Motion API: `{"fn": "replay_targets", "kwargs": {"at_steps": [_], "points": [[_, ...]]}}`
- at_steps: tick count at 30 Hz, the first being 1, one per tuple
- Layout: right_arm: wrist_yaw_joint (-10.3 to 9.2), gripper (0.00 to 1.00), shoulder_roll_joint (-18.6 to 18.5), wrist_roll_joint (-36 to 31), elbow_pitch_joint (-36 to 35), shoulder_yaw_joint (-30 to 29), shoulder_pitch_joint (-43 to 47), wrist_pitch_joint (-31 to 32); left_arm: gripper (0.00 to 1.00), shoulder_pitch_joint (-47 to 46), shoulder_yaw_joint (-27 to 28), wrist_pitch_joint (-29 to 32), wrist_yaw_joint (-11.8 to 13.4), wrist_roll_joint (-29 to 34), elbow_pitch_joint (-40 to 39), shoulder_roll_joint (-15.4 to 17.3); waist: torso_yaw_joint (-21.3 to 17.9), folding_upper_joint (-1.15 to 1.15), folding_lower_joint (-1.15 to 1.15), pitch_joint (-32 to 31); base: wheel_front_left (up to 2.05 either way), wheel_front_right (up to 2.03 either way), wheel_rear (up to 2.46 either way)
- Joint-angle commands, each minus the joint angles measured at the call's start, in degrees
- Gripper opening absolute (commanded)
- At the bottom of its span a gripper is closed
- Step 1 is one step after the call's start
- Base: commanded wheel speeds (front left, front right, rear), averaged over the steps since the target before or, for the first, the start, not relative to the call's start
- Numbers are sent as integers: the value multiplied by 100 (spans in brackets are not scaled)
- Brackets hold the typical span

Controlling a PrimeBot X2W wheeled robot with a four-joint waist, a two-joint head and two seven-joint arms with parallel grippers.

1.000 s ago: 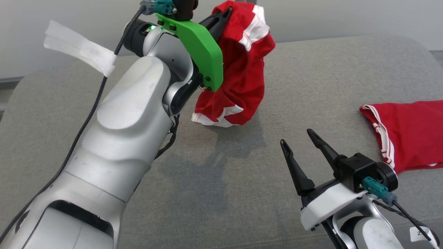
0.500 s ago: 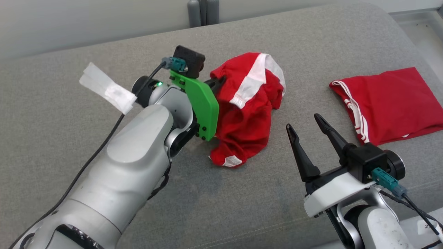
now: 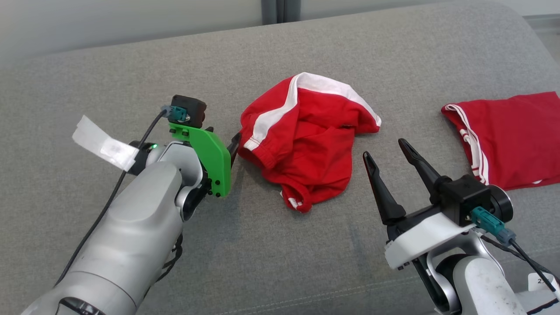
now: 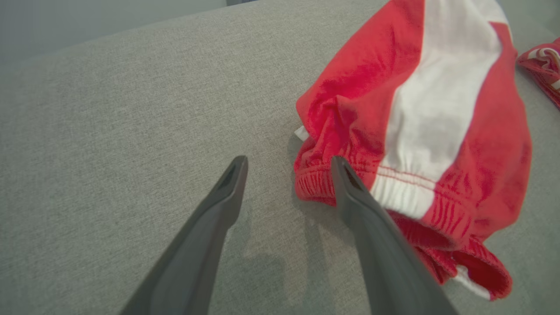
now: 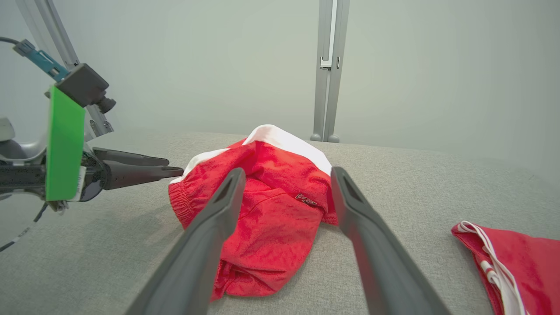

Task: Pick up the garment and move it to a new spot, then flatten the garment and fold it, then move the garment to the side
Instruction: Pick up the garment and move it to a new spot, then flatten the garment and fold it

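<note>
Head view – the garment [image 3: 306,144] lies crumpled on the couch [image 3: 131,65], just ahead of the left pincer [image 4: 288,161] and ahead of the right pincer [image 3: 384,148], between the two. Left pincer's jaws stand wide with nothing in them; the waistband sits right by one fingertip [image 4: 339,166], touching or not I cannot tell. Right pincer hovers wide open too, empty. Moving it to a new spot looks done – flattening, folding and shifting it aside are all left. A folded red piece [image 3: 512,140] lies beyond the right pincer's outer side
</note>
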Motion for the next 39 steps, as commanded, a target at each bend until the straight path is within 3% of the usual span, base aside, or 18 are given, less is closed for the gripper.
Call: {"fn": "replay_targets", "kwargs": {"at_steps": [1, 11, 20, 23, 26, 28, 32, 39], "points": [[-2, 100, -11, 10, 25, -14, 29, -39, 100, 135, 78, 6, 6, -145, 28, -16, 164, 0, 0, -198, 0, 0, 0], [-2, 100, -11, 90, 62, 1, 156, -19, 100, 685, 599, 499, -145, -1184, -381, -163, 199, 0, 0, -593, 0, 0, 0], [-2, 100, -12, 26, -26, -30, 126, -9, 100, 857, 778, 889, 4, -1599, -591, -230, -81, 0, 0, -444, 0, 0, 0], [-2, 100, -13, 40, -25, -24, 89, -28, 100, 783, 701, 960, 96, -1476, -576, -168, -168, 0, 0, -390, 0, 0, 0], [-2, 100, -12, 37, -17, -33, 59, -49, 100, 771, 781, 893, 60, -1604, -649, -205, -212, 0, 0, -355, 0, 0, 0], [-2, 100, -12, 29, -2, -53, 54, -47, 0, 754, 798, 829, 36, -1574, -700, -188, -227, 0, 0, -351, 0, 0, 0], [-2, 100, -12, 9, 34, -90, 55, -60, 0, 696, 656, 689, 139, -1320, -714, 10, -210, 0, 0, -382, 0, 0, 0], [-2, 100, -12, -5, 52, -121, 132, -52, 0, 358, 347, -38, 673, -425, -876, 466, -18, 0, 0, -521, 0, 0, 0]]}}
